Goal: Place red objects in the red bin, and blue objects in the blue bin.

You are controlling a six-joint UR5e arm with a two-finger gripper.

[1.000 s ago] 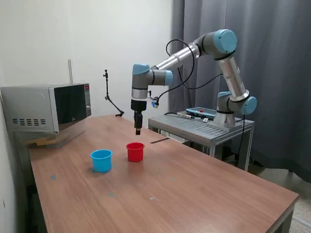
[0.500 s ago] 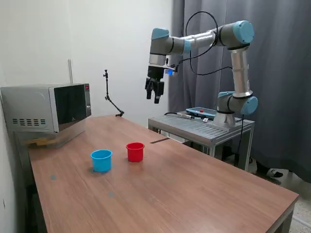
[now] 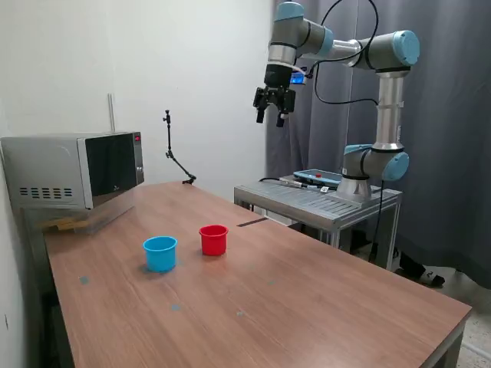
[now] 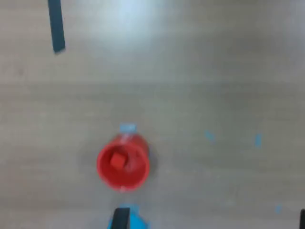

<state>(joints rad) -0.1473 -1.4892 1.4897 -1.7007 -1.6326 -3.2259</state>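
The red cup (image 3: pixel 213 239) and the light blue cup (image 3: pixel 159 253) stand side by side on the wooden table (image 3: pixel 307 307), the blue one toward the exterior view's left. In the wrist view, blurred and from far above, the red cup (image 4: pixel 123 162) holds one red cube (image 4: pixel 116 161). No other cube shows; the blue cup's inside is hidden. My gripper (image 3: pixel 271 117) hangs high above the table's far side, well away from both cups, open and empty. Two dark fingertips show at the wrist view's edge.
A microwave (image 3: pixel 73 169) sits at the table's far corner on the exterior view's left. A metal stand (image 3: pixel 318 201) bearing the arm's base adjoins the table's far side. A thin tripod arm (image 3: pixel 175 157) stands behind. A black tape strip (image 3: pixel 252 222) lies near the red cup.
The gripper has risen from just above the red cup to high in the air and swung toward the exterior view's right. The cups have not moved.
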